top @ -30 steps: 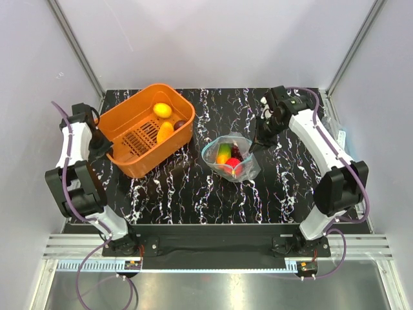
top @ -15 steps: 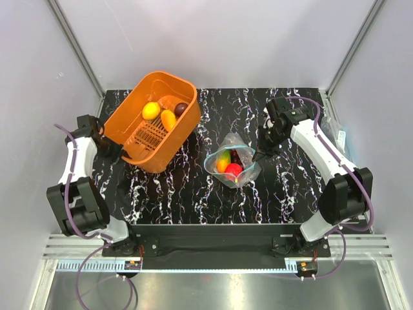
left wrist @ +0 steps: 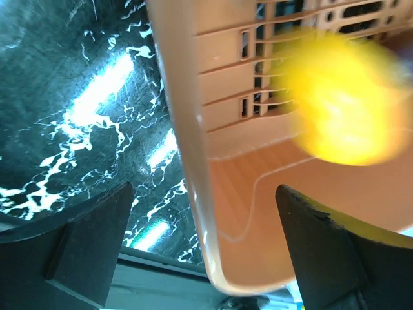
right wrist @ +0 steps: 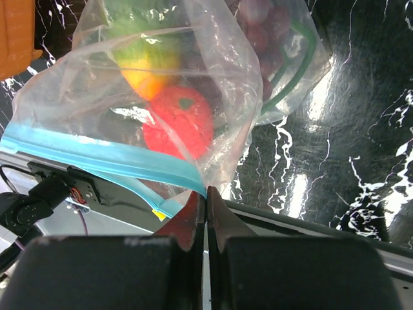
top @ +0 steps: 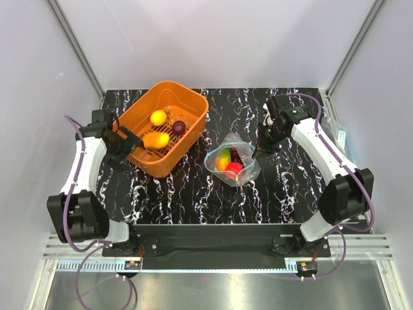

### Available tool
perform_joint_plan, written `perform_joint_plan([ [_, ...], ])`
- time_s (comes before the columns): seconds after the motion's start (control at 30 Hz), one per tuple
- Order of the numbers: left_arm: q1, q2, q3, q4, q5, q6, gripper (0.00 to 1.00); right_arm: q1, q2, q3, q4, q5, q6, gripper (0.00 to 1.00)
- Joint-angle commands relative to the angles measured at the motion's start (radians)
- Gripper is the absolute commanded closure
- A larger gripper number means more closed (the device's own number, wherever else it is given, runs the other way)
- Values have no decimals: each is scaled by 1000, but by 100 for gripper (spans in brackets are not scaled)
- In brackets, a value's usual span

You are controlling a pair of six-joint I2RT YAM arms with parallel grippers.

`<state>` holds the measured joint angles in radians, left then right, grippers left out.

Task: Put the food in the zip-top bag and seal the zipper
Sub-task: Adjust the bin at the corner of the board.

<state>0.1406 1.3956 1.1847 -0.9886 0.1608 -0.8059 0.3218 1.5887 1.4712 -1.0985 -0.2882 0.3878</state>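
The zip-top bag (top: 248,169) lies on the black marbled table (top: 290,187), just right of centre in the overhead view. Visible through the clear plastic are a red apple (right wrist: 177,123), an orange-green mango (right wrist: 147,61) and dark grapes (right wrist: 258,22). The teal zipper (right wrist: 97,155) runs along the mouth. In the right wrist view its two strips stand apart near the lower centre of the frame, so the mouth is unsealed there.

The right gripper (right wrist: 206,197) is at the bag's right edge. Its fingers are pressed together, pinching the plastic at the end of the zipper.

The orange basket (top: 190,139) occupies the upper left of the overhead view. It holds a yellow lemon (top: 158,117), a dark purple piece (top: 179,126) and an orange-yellow piece (top: 156,139).

The left gripper (top: 129,139) is at the basket's lower-left rim. Its fingers (left wrist: 71,252) are spread, one on each side of the basket wall. Whether either finger touches the wall cannot be told. In the left wrist view a blurred yellow item (left wrist: 342,103) shows inside the basket, and which piece it is cannot be told.
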Motion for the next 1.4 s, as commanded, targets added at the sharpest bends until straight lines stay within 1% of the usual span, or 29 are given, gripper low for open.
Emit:
perform_joint_plan([
  [0.0,-48,-93,117,-31,-134,25,1,8,-16,49,-17,23,-40,100],
  [0.03,-58,-102,134,-41,-156,36,1,7,-18,47,-18,21,-41,100],
  [0.07,-67,-116,168,-60,-208,56,1,6,-22,44,-21,21,-41,100],
  [0.13,-73,-122,196,-79,-253,77,1,6,-25,41,-23,20,-44,100],
  [0.23,-85,-121,242,-82,-285,117,1,6,-30,41,-29,24,-49,100],
  [0.3,-131,-95,298,-65,-302,166,1,7,-30,41,-31,26,-46,100],
  [0.33,-136,-78,326,-64,-317,186,1,6,-32,40,-31,26,-46,100],
  [0.37,-171,-34,355,-65,-322,224,1,6,-32,40,-29,27,-44,100],
  [0.4,-209,-6,422,-73,-328,243,1,6,-30,41,-31,27,-41,100],
  [0.47,-243,83,489,-85,-325,296,1,5,-29,46,-31,32,-40,100],
  [0.5,-269,112,551,-90,-328,307,1,8,-29,47,-32,34,-37,100],
  [0.57,-294,195,601,-78,-299,347,1,6,-29,57,-35,34,-32,100],
  [0.6,-299,221,643,-76,-294,353,1,8,-29,60,-38,32,-33,100],
  [0.8,-315,414,757,-32,-204,404,1,6,-22,78,-50,50,-44,100],
  [0.87,-325,482,802,-47,-195,412,2,8,-18,89,-52,53,-46,100],
  [0.97,-352,539,892,-68,-176,425,2,8,-6,104,-49,55,-50,100],
  [1.03,-381,534,911,-53,-161,433,2,6,2,118,-44,64,-52,100],
  [1.07,-404,507,900,-12,-126,448,2,6,4,123,-46,66,-50,100],
  [1.13,-430,464,865,39,-75,462,1,7,8,144,-43,70,-50,100],
  [1.2,-470,392,802,109,-46,465,1,7,11,159,-44,73,-50,100],
  [1.27,-513,334,745,163,17,467,1,7,14,182,-49,77,-47,100],
  [1.33,-548,301,721,182,71,473,1,6,14,198,-47,75,-40,100],
  [1.37,-587,274,711,200,86,487,1,6,13,202,-46,73,-37,100],
])
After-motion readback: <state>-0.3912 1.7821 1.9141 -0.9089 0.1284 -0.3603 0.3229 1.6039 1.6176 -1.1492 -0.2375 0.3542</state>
